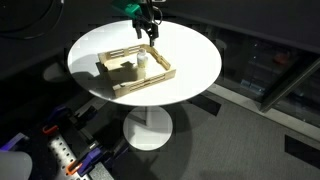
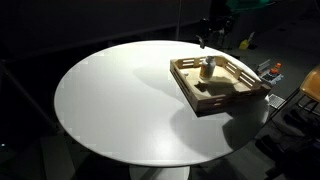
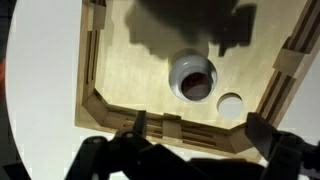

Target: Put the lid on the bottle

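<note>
The bottle [image 3: 192,78] is a small white cylinder standing upright in the light wooden tray [image 3: 90,60]; the wrist view looks into its dark open mouth. The lid [image 3: 231,103], a small pale disc, lies flat on the tray floor just beside the bottle. My gripper [image 3: 200,128] is open and empty, with its fingers spread above the tray's far wall. In both exterior views the gripper [image 1: 148,30] [image 2: 207,38] hangs above the far side of the tray [image 1: 140,85] [image 2: 215,103], with the bottle [image 1: 143,61] [image 2: 208,68] inside. The lid is hard to make out there.
The tray sits on a round white pedestal table [image 1: 95,50] [image 2: 120,100], near its edge. The tray has raised slatted walls. The surroundings are dark, with equipment on the floor [image 1: 60,150].
</note>
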You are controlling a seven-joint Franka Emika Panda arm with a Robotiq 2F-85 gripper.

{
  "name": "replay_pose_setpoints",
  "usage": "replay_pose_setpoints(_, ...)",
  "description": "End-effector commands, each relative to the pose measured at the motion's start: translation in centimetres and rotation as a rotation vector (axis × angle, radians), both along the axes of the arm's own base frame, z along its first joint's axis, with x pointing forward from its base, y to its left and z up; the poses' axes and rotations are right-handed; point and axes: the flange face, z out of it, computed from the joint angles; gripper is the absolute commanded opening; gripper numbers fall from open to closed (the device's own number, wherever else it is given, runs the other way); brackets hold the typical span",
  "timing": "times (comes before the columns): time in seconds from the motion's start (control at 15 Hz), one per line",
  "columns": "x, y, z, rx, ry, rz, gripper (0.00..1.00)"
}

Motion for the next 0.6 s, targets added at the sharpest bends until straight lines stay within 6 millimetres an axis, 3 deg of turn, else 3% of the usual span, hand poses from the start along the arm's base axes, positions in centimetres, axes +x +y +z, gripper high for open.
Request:
replay_pose_setpoints(0.0,-0.2,0.6,0.3,0.011,0.007,0.053,1.0)
replay_pose_setpoints(0.53,0.3,2.8,-0.9,0.043,0.009,0.076,1.0)
